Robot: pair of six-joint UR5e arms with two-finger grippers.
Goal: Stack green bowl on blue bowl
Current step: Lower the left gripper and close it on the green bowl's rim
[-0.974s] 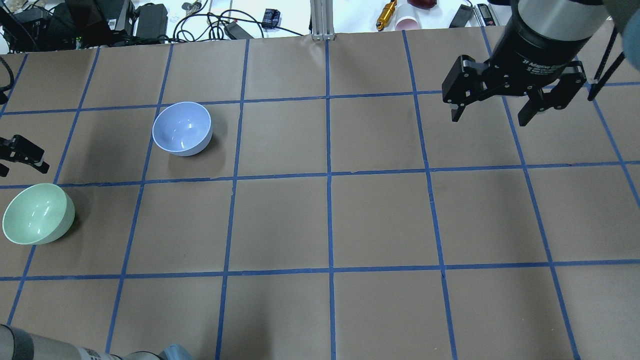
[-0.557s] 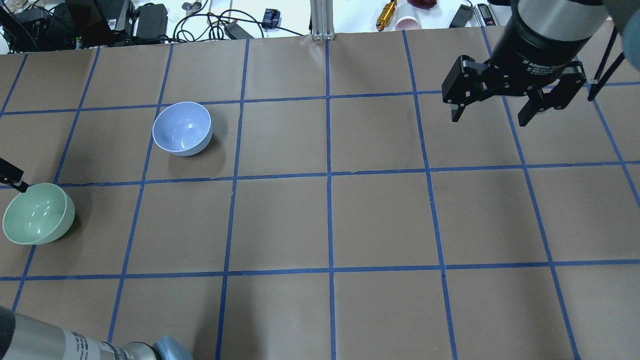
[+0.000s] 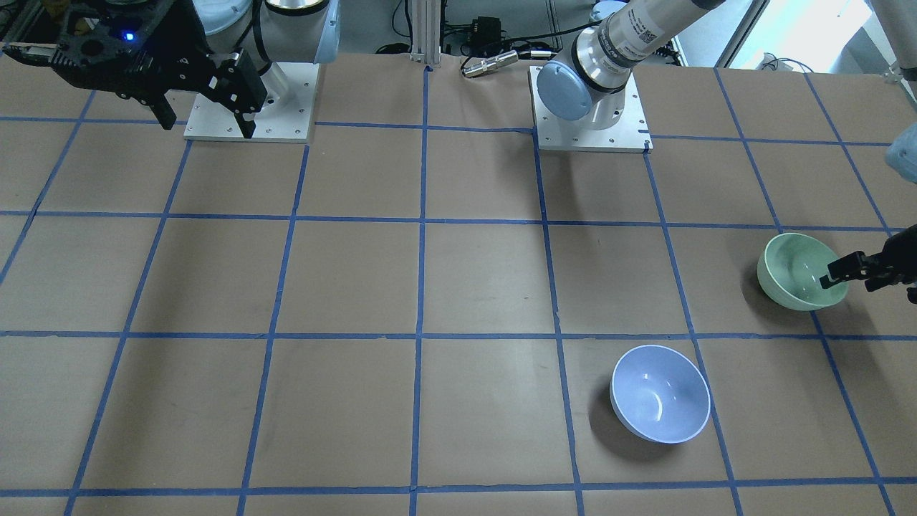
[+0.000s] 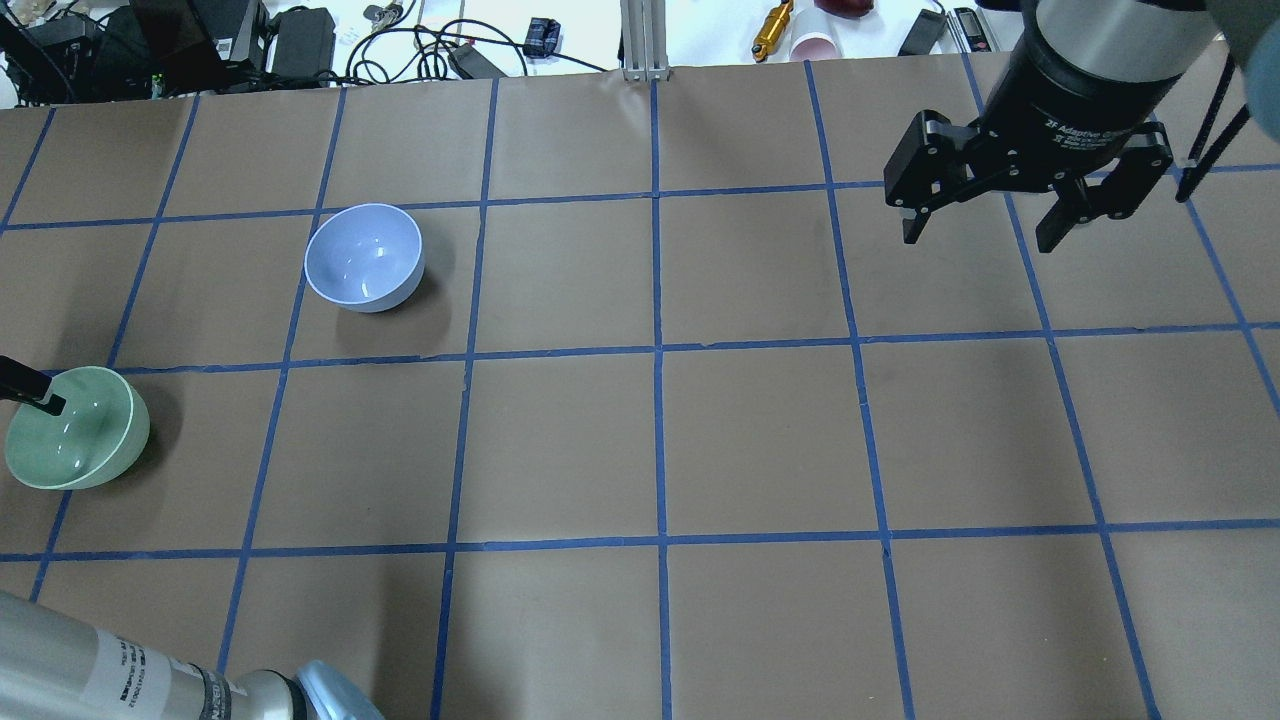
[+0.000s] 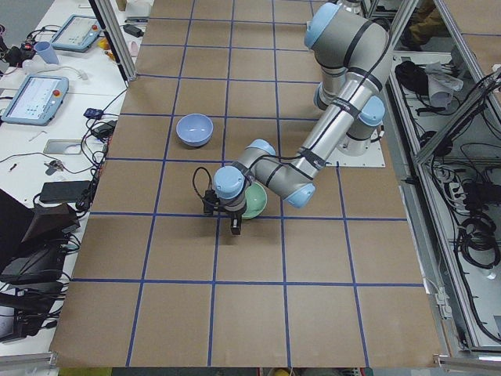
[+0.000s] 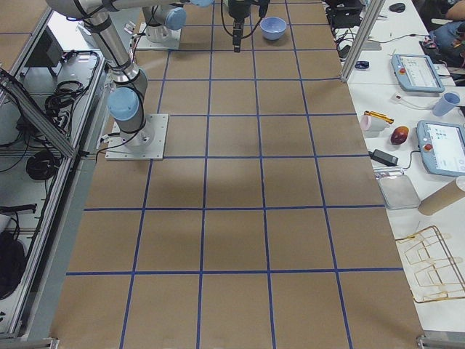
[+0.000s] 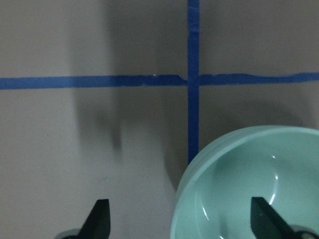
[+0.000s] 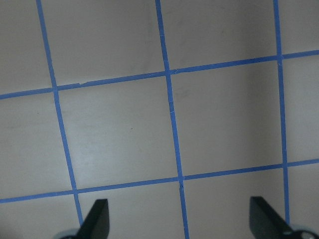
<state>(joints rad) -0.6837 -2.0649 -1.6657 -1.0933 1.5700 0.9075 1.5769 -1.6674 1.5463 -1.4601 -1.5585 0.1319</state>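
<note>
The green bowl [image 4: 80,445] sits upright at the table's left edge; it also shows in the front view [image 3: 791,269] and the left wrist view [image 7: 249,184]. The blue bowl [image 4: 365,257] stands upright about one grid square further on and to the right, also in the front view [image 3: 659,403]. My left gripper [image 7: 179,200] is open and hovers over the green bowl's rim. One finger [image 4: 38,397] is above the bowl, the other outside. My right gripper [image 4: 978,240] is open and empty, hovering high at the far right, away from both bowls.
The table is brown paper with a blue tape grid [image 4: 657,350]. Cables and power supplies [image 4: 250,40], a pink cup [image 4: 815,45] and a yellow tool [image 4: 772,28] lie beyond its far edge. The arm bases [image 3: 591,107] stand on the robot's side.
My left gripper has come down from beyond the green bowl to above its rim, one finger now over it. Both bowls and the right arm have stayed put.
</note>
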